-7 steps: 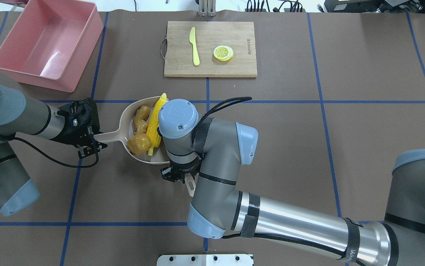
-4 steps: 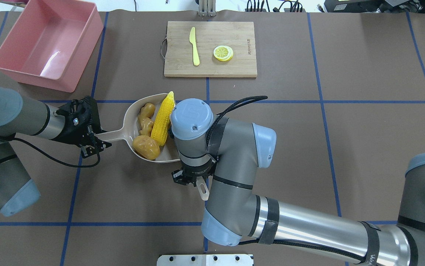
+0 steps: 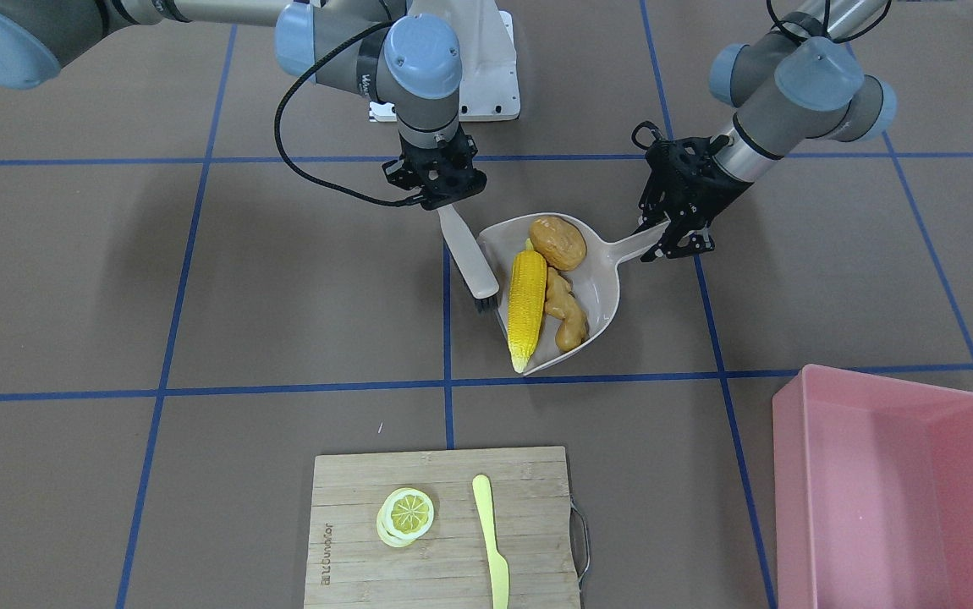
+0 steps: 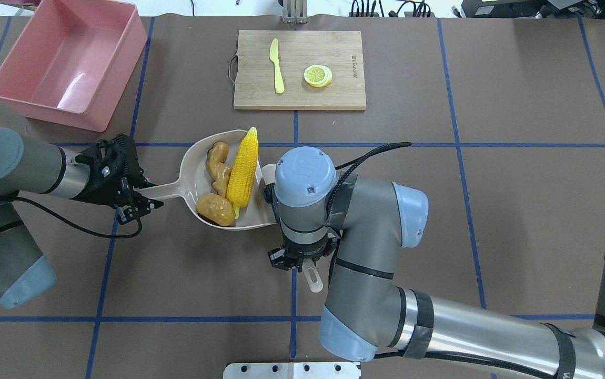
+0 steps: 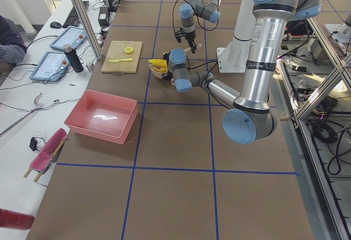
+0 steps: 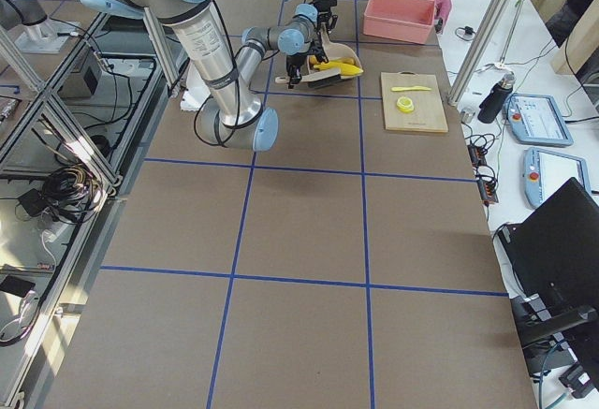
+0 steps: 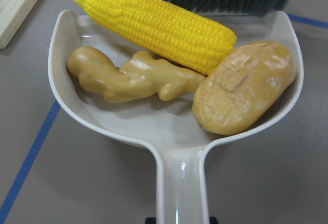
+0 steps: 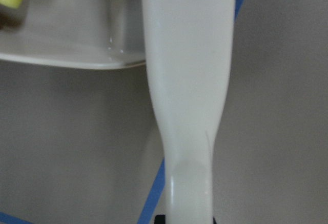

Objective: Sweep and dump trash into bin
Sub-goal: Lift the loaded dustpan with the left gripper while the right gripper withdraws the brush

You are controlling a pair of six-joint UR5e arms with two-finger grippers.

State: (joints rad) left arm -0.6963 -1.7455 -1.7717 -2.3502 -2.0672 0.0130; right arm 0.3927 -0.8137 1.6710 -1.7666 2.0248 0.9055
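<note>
The beige dustpan (image 4: pixel 193 169) holds the trash: a yellow corn cob (image 4: pixel 243 168), a tan ginger root (image 4: pixel 218 166) and a golden-brown potato lump (image 4: pixel 217 209). My left gripper (image 4: pixel 135 202) is shut on the dustpan's handle. My right gripper (image 4: pixel 297 259) is shut on the white brush (image 3: pixel 468 249), whose dark bristles stand by the dustpan's open mouth next to the corn. The left wrist view shows the corn (image 7: pixel 159 26), ginger (image 7: pixel 133 75) and potato (image 7: pixel 243 93) inside the pan. The pink bin (image 4: pixel 68 60) stands empty at the far left.
A wooden cutting board (image 4: pixel 334 52) at the back middle carries a pale yellow knife (image 4: pixel 277 66) and a lemon slice (image 4: pixel 318 75). A white mounting plate (image 4: pixel 292 370) sits at the near edge. My right arm's elbow hangs over the table right of the dustpan.
My right arm has drawn the brush to the right, away from the pan's inside. The dustpan has shifted a little right and the three toy foods have slid toward its open mouth.
</note>
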